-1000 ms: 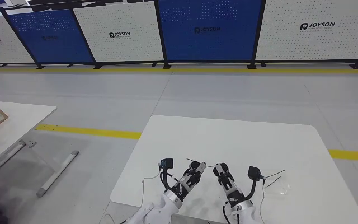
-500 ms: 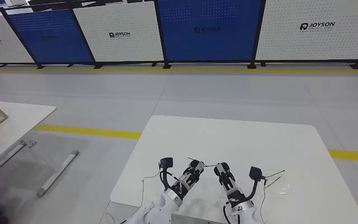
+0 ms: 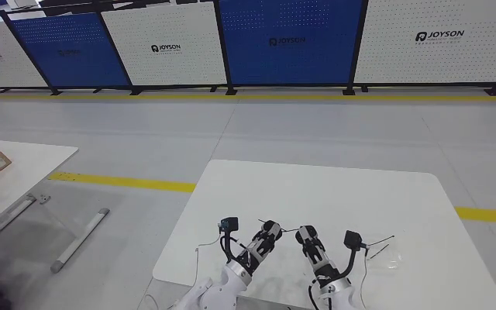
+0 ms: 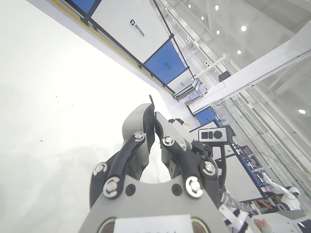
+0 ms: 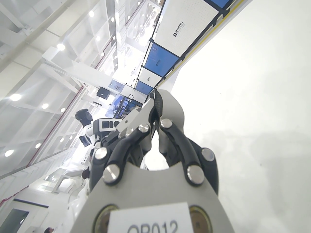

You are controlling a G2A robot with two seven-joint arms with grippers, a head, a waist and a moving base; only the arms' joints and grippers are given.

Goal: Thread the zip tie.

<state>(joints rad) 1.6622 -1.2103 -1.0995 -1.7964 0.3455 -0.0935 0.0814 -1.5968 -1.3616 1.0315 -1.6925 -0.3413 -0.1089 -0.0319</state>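
A thin black zip tie (image 3: 288, 230) spans the short gap between my two grippers, well above the white table (image 3: 325, 190) near its front edge. My left gripper (image 3: 270, 226) is shut on one part of it. In the left wrist view a short black end of the zip tie (image 4: 151, 100) pokes out past the left gripper (image 4: 154, 113). My right gripper (image 3: 301, 232) is shut on the other part. In the right wrist view a black piece of the zip tie (image 5: 152, 95) sits pinched at the tips of the right gripper (image 5: 154, 99). How the two ends meet is too small to tell.
Loose black zip ties (image 3: 380, 246) lie to the right of the right arm, beside a clear plastic bag (image 3: 392, 260). The table's front edge runs just behind both grippers. A second white table (image 3: 31, 163) stands off to the far left.
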